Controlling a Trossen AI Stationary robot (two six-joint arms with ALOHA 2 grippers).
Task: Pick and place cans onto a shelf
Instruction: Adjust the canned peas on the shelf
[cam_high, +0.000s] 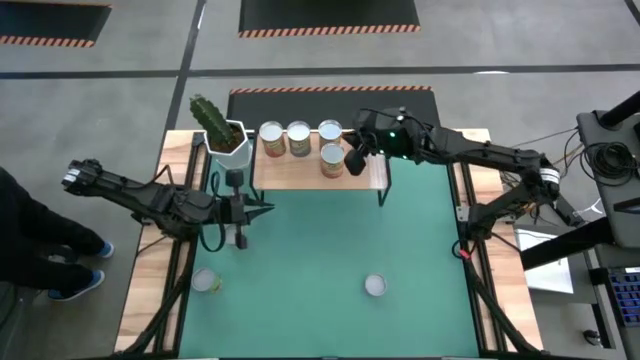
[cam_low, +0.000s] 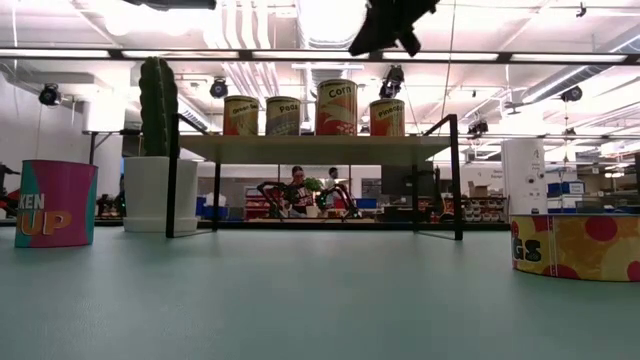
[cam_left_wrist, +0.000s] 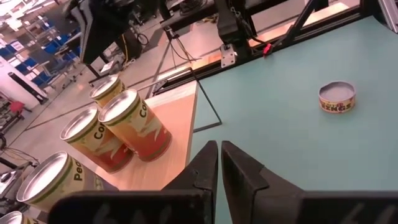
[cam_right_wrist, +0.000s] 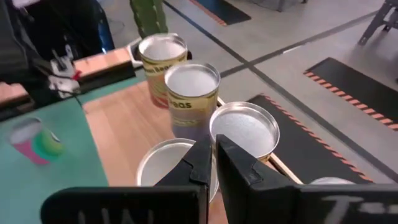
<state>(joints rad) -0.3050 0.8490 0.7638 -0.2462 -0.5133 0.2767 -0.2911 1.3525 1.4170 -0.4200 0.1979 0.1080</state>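
Five cans stand upright on the light-wood shelf (cam_high: 300, 172) at the table's far edge: two at its left (cam_high: 270, 138) (cam_high: 298, 138), three toward its right (cam_high: 330, 132) (cam_high: 333, 160). Three more cans rest on the green mat, one near left, a pink one (cam_low: 55, 217) partly under my left gripper and a yellow one (cam_low: 580, 247) near right. My right gripper (cam_high: 353, 160) is shut and hovers high above the shelf's right cans (cam_right_wrist: 244, 127). My left gripper (cam_high: 266, 208) is shut and empty, held above the mat just in front of the shelf's left end.
A cactus in a white pot (cam_high: 228, 140) stands beside the shelf's left end. Thin black legs (cam_low: 456, 180) carry the shelf. The green mat (cam_high: 330, 250) between the shelf and the three loose cans is open. Wooden side strips and black rails run along both table edges.
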